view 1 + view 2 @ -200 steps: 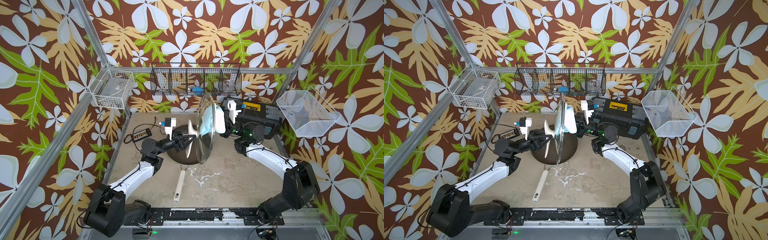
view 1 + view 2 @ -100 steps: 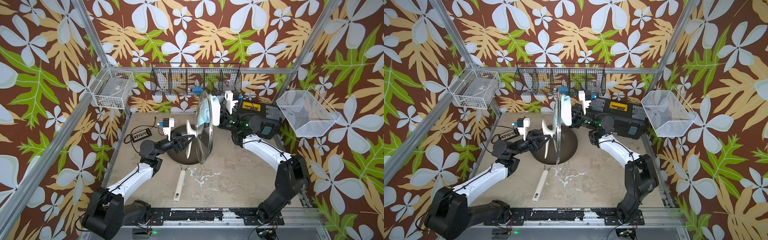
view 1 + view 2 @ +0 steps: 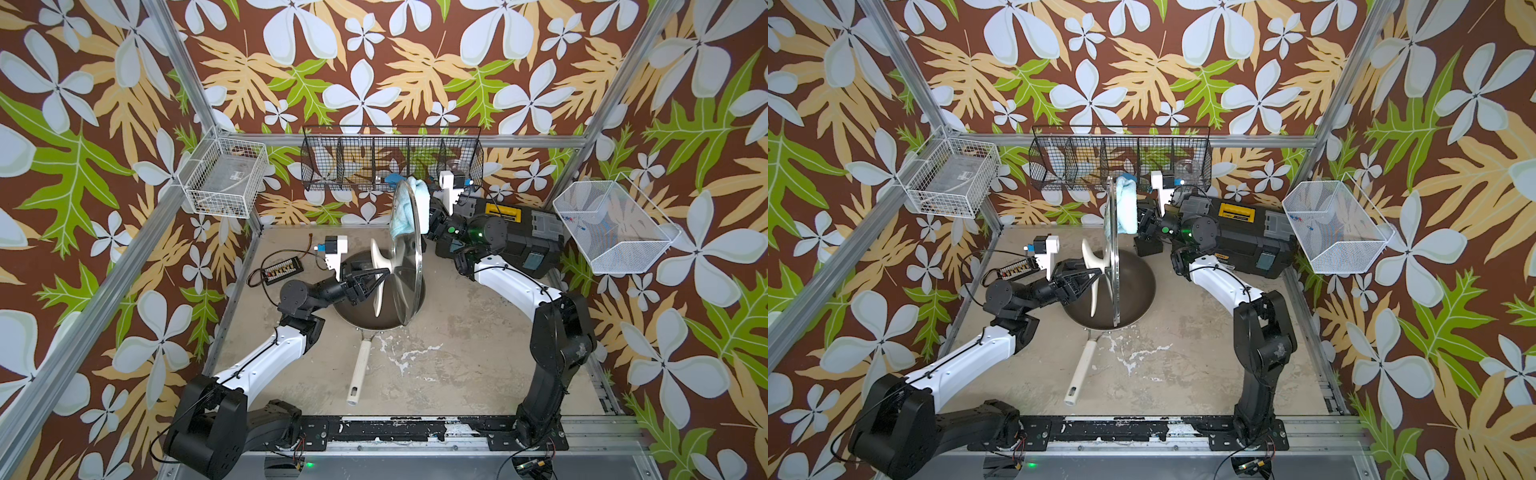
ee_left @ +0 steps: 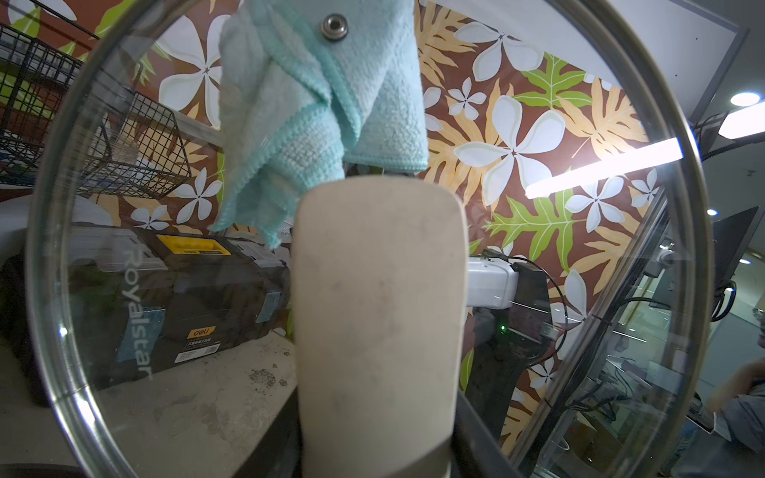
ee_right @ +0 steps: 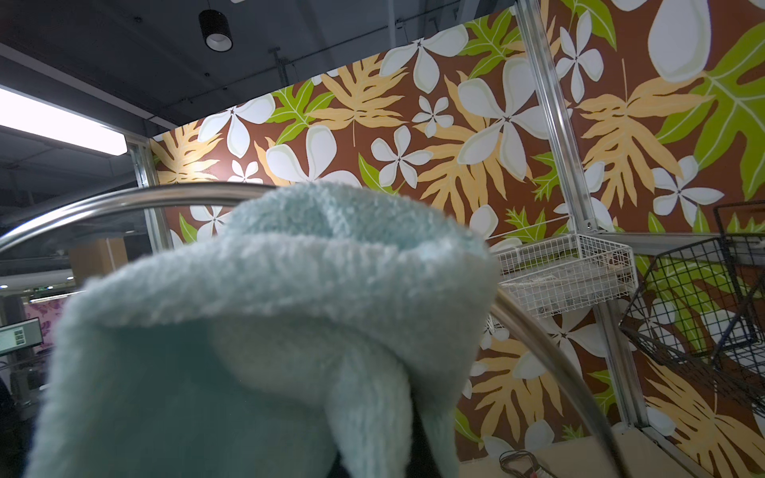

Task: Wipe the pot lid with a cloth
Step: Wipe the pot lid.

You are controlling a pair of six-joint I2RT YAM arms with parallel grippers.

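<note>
Our left tool point(image 3: 376, 279) is clamped on the cream bar handle point(image 4: 378, 310) of the pot lid point(image 3: 409, 270), which stands on edge above the frying pan point(image 3: 358, 314). Our right tool point(image 3: 1140, 216) grips the light blue cloth point(image 3: 1126, 205), pressed against the lid's upper glass.

I count two robot arms point(image 3: 266, 361) point(image 3: 511, 282), one pot lid point(image 3: 409, 257), one cloth point(image 3: 415, 187) and one frying pan point(image 3: 358, 370). Two white wire baskets point(image 3: 224, 176) point(image 3: 611, 226) and one black wire basket point(image 3: 374, 162) make three in all. Add one black toolbox point(image 3: 532, 232).
</note>
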